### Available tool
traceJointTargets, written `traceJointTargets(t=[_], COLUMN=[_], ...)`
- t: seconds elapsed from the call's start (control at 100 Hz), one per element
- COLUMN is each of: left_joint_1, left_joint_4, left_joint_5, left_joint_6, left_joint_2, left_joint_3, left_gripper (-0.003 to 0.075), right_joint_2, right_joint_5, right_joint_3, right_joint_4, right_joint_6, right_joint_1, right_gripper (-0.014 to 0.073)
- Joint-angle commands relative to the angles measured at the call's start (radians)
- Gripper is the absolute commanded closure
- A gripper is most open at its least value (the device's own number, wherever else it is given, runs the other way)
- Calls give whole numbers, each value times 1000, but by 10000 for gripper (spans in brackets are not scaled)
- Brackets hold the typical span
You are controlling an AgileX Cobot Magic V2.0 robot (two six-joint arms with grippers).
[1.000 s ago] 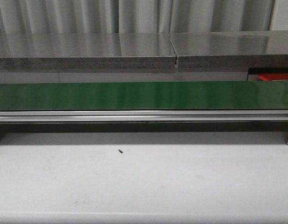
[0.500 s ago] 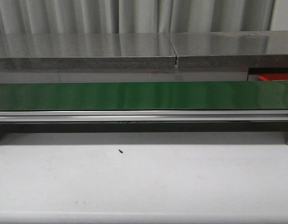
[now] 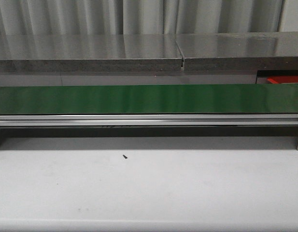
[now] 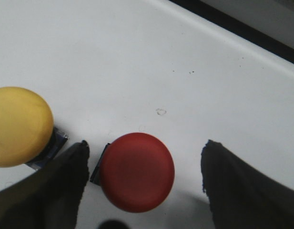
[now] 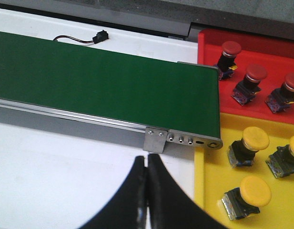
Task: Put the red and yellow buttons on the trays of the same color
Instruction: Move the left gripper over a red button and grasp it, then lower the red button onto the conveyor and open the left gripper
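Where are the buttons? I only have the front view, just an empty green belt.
Observer: The left wrist view shows a red button on the white table, between the open fingers of the left gripper.
Operator: Any other loose one?
Observer: Yes, a yellow button lies just outside one finger of that gripper.
Operator: And the trays?
Observer: The right wrist view shows a red tray and a yellow tray side by side at the belt's end. The red tray holds three red buttons; the yellow tray shows three yellow buttons, one cut off by the frame edge.
Operator: Right gripper?
Observer: The right gripper is shut and empty, over the table near the belt's end.
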Motion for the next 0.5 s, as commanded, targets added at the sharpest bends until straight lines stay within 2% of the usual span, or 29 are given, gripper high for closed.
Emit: traceJointTargets(t=[0.0, 0.16, 0.25, 0.49], left_joint_1=[2, 2, 2, 2], left_joint_4=[-18, -18, -18, -21], left_joint_5=[-20, -9, 0, 12], left_joint_6=[-7, -7, -7, -3], left_joint_2=[-59, -59, -61, -168], left_joint_3=[-31, -31, -31, -31], left_gripper=[351, 536, 602, 619], right_joint_2=[0, 0, 0, 0], right_joint_5=[-62, -62, -62, -62], right_joint_3=[-25, -25, -25, -25], right_joint_4=[8, 8, 8, 8], right_joint_6=[-8, -8, -8, -8], right_joint_1=[2, 2, 2, 2], right_gripper=[660, 660, 660, 660])
